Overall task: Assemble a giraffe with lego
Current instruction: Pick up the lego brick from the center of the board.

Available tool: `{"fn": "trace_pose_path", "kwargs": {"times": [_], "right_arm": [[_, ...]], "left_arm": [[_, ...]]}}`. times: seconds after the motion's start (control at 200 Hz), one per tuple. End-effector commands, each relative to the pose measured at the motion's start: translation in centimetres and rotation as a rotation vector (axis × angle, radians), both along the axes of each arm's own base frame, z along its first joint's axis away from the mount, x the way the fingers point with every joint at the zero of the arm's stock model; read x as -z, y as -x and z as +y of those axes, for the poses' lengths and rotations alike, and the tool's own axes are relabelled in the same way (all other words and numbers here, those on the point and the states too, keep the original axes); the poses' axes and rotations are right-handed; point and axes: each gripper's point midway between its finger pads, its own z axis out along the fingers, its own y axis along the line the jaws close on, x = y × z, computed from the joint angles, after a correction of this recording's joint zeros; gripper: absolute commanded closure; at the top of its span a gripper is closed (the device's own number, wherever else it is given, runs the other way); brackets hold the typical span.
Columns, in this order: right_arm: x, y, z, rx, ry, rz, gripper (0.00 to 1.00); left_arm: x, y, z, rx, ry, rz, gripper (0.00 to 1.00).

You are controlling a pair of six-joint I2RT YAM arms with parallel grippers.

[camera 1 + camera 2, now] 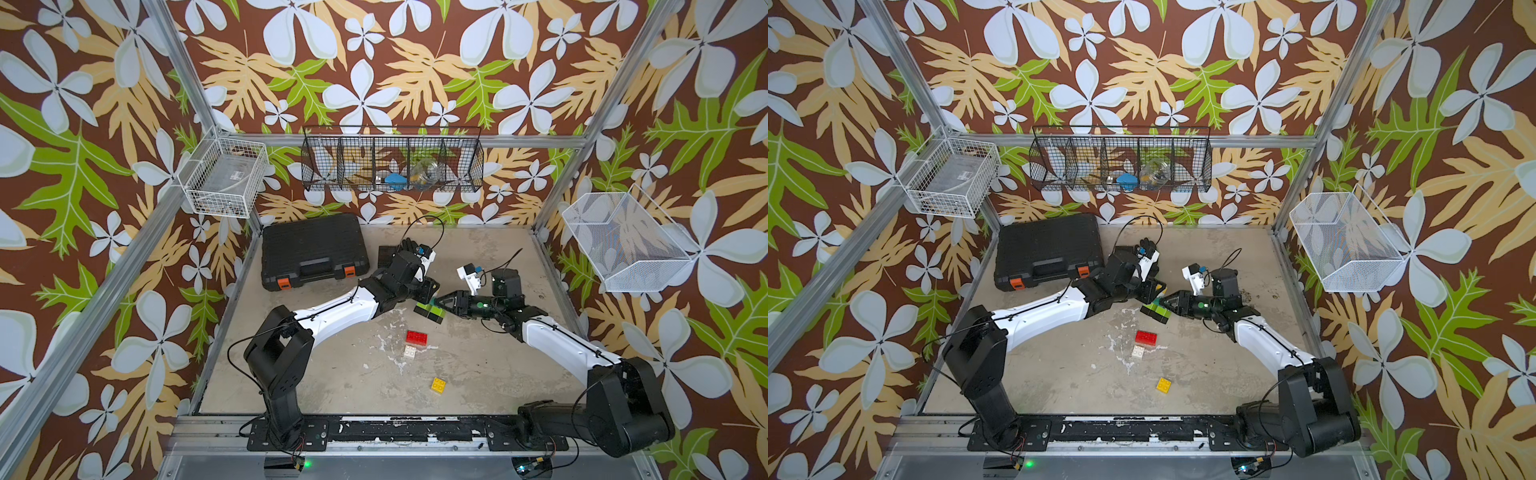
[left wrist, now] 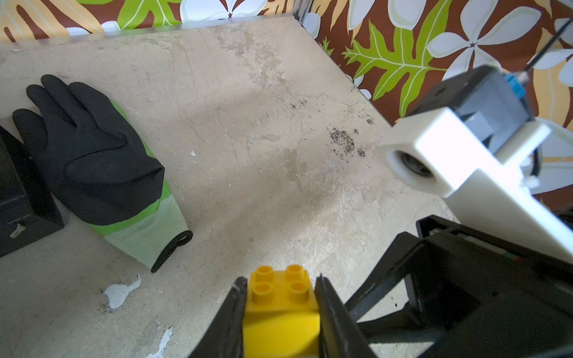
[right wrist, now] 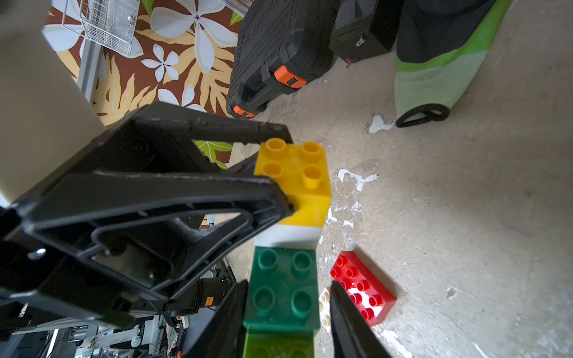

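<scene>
Partly built giraffe [image 1: 430, 311] is above mid-tabletop [image 1: 478, 374], between the two grippers. In both top views only its lime and black leg bricks [image 1: 1156, 312] show; the rest is hidden under the arms. It is lifted off the tabletop.

Right wrist view shows the stack: yellow neck brick [image 3: 294, 173] on a white neck brick [image 3: 288, 237], that on one end of the dark green body [image 3: 283, 288], with a lime brick [image 3: 279, 344] under the body. No head on it yet.

Left gripper [image 2: 280, 280]: jaws clamped on the yellow neck brick [image 2: 280, 307], one on each side, studs showing between them. Same grip shows from the right wrist [image 3: 283, 167].

Right gripper [image 3: 288, 284]: jaws narrow, straddling the dark green body. One finger [image 3: 235, 310] looks against the brick, and a sliver of gap shows at the other side. Can't tell if it pinches. In a top view it [image 1: 440, 302] points at the left gripper [image 1: 430, 291].

Loose lego nearer the arm bases: red brick [image 1: 419, 336], small white brick [image 1: 410, 351] just beside it, and a loose yellow brick [image 1: 438, 385] well apart, closer to the front edge.

Also: black case [image 1: 313, 251] at the back left, black-and-green glove [image 2: 93, 161] lying flat, and a small black box [image 2: 18, 198] touching the glove.
</scene>
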Motion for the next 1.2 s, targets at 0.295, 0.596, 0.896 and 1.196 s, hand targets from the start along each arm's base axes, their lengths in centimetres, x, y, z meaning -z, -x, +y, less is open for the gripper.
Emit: {"fn": "trace_pose_path", "kwargs": {"times": [0.295, 0.596, 0.896, 1.196], "right_arm": [[-0.3, 0.2, 0.4, -0.021, -0.029, -0.011, 0.75], [0.0, 0.1, 0.1, -0.010, 0.001, -0.014, 0.87], [2.4, -1.2, -2.3, 0.091, 0.181, -0.016, 0.90], [1.4, -1.8, -7.5, 0.302, 0.602, -0.324, 0.93]], "left_arm": [[-0.6, -0.2, -0.7, 0.011, 0.020, -0.015, 0.90], [-0.7, 0.0, -0.8, 0.023, 0.029, -0.013, 0.59], [-1.5, 0.3, -0.2, 0.014, 0.027, -0.031, 0.01], [-1.7, 1.9, 2.7, -0.030, 0.026, 0.004, 0.02]]}}
